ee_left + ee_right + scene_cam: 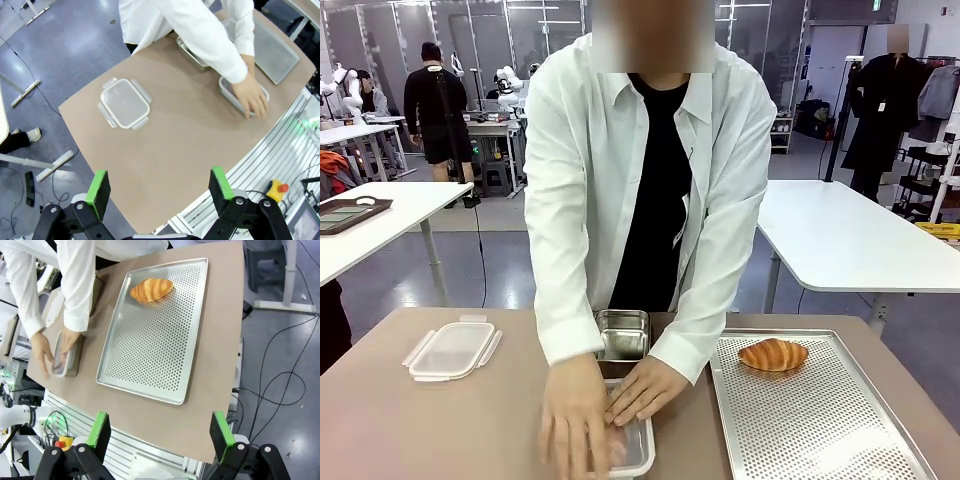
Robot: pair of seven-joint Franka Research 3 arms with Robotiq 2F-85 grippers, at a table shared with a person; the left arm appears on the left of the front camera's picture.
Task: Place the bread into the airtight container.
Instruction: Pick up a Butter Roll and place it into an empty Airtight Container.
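Note:
A golden bread roll (773, 354) (151, 289) lies at the far end of a perforated metal tray (820, 420) (155, 340). A clear airtight container (638, 445) (226, 90) (64, 362) sits at the table's front middle, with both of the person's hands (590, 415) on it. A clear lid with side clips (452, 349) (124, 103) lies apart at the left. My left gripper (160, 192) hangs open high above the table. My right gripper (160, 432) is open too, in the air short of the tray.
A small square steel tin (622, 333) (192, 52) stands behind the container, close to the person. The person in a white shirt (650, 180) leans over the table's far side. White tables stand in the room behind.

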